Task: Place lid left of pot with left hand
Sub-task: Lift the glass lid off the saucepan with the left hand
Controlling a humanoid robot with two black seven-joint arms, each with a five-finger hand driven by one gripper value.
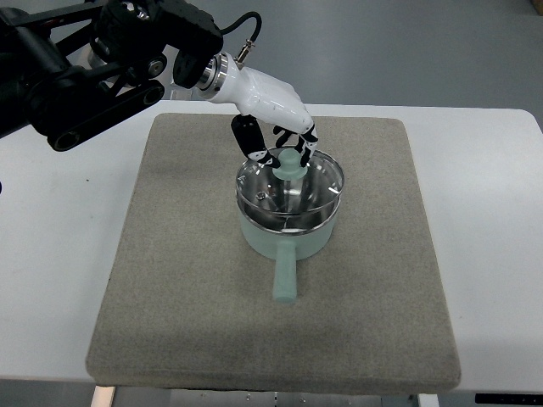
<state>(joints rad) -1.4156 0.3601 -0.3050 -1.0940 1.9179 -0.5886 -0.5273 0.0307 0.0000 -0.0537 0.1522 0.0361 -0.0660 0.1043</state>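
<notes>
My left hand (276, 127) reaches in from the upper left edge of the picture, its black arm (93, 68) crossing above the far left corner of the grey mat (170, 280). The white palm hangs over the mat's far edge, tilted down toward the pot (284, 237). My fingers (304, 140) are curled around the pale green knob (291, 163) on the glass lid (293, 191); the dark thumb (249, 136) comes down on the knob's left side and the others on its right, so I am grasping the lid by its knob.

The lid is at the mouth of the pot, and its rim looks slightly tilted, higher on the right than on the left; I cannot tell whether it touches the pot all the way round. The pot is mint green, standing near the middle of the mat, a little toward the far edge. Its 1 straight handle (284, 275) points toward the near edge.

The mat lies on a white table (484, 254), with bare table showing on both sides. The stretch of mat left of the pot holds nothing.
</notes>
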